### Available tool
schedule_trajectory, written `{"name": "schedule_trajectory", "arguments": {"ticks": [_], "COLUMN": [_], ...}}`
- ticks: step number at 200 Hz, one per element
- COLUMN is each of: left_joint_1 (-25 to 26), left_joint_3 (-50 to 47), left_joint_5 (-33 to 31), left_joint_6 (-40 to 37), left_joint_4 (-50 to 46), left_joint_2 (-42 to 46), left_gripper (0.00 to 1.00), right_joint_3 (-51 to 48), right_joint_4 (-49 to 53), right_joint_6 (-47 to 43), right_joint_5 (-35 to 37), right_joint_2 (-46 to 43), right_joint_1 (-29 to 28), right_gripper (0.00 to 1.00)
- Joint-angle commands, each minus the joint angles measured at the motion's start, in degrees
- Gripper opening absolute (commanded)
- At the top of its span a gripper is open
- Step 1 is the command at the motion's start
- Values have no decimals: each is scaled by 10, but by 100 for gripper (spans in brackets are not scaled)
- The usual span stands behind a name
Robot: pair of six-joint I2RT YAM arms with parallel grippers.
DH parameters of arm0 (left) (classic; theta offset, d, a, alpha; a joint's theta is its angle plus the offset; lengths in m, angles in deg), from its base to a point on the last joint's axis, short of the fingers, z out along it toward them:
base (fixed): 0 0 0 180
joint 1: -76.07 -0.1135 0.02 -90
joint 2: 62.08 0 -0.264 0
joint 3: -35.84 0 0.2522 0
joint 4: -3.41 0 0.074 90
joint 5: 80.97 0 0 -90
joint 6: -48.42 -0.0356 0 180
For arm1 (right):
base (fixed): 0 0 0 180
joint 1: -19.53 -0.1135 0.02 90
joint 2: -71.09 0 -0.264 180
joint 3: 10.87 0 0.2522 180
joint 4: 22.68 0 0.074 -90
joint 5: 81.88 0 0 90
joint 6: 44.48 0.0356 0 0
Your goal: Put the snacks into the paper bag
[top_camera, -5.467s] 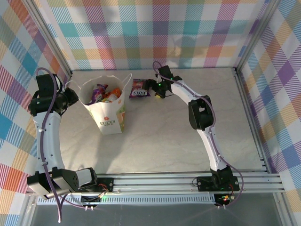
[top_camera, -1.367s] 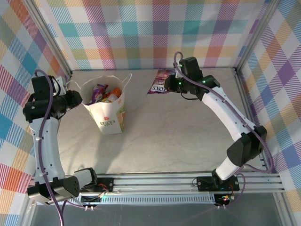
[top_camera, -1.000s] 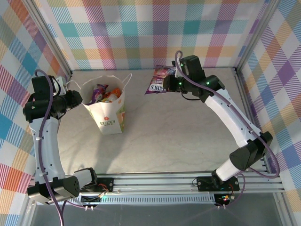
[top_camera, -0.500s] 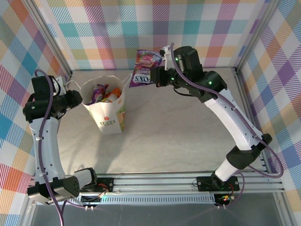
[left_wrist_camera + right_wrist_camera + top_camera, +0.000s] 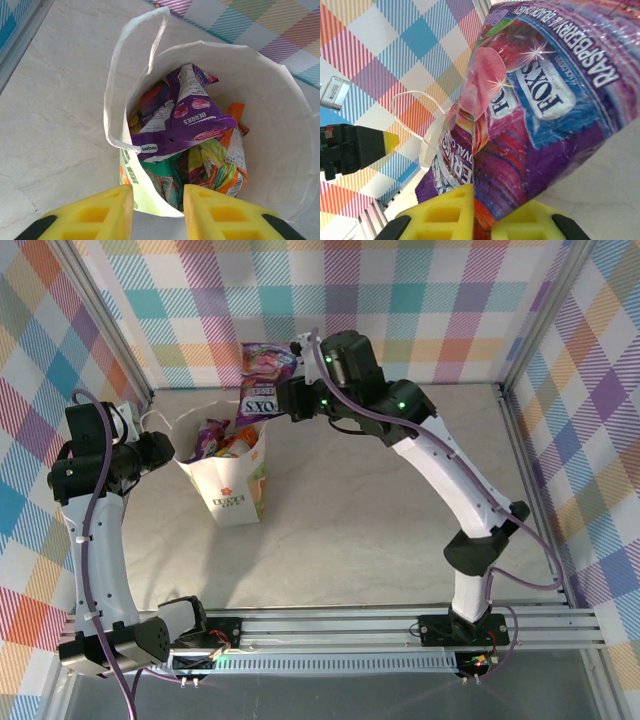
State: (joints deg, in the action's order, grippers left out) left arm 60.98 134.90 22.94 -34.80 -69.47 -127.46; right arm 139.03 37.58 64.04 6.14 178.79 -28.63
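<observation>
The right gripper (image 5: 288, 400) clamped a purple packet (image 5: 262, 380) above the paper bag's (image 5: 232, 495) far edge. The left gripper (image 5: 158, 202) straddled its rim, jaws apart. Release was best delayed until the packet hung centred over the opening.

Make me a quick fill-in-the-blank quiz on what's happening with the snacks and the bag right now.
1. The right gripper holds a ___ packet up at the open top of the paper bag.
2. The topmost packet inside the bag carries the word ___.
3. The left gripper has ___ fingers, one on either side of the bag's rim.

Missing words: purple; BERRIES; yellow.
</observation>
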Motion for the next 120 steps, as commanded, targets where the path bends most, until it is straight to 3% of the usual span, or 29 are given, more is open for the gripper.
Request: {"name": "schedule_trajectory", "arguments": {"ticks": [1, 120], "left_joint_1": [0, 1], "left_joint_3": [-10, -25], "left_joint_5": [-4, -15], "left_joint_6": [3, 1], "left_joint_4": [16, 28], "left_joint_2": [10, 8], "left_gripper": [32, 33], "right_joint_3": [43, 113], "right_joint_4": [-26, -14], "right_joint_6": [-8, -2], "right_joint_5": [-19, -38], "right_joint_2": [27, 133], "right_joint_1": [-4, -6], "right_gripper": [12, 12]}}
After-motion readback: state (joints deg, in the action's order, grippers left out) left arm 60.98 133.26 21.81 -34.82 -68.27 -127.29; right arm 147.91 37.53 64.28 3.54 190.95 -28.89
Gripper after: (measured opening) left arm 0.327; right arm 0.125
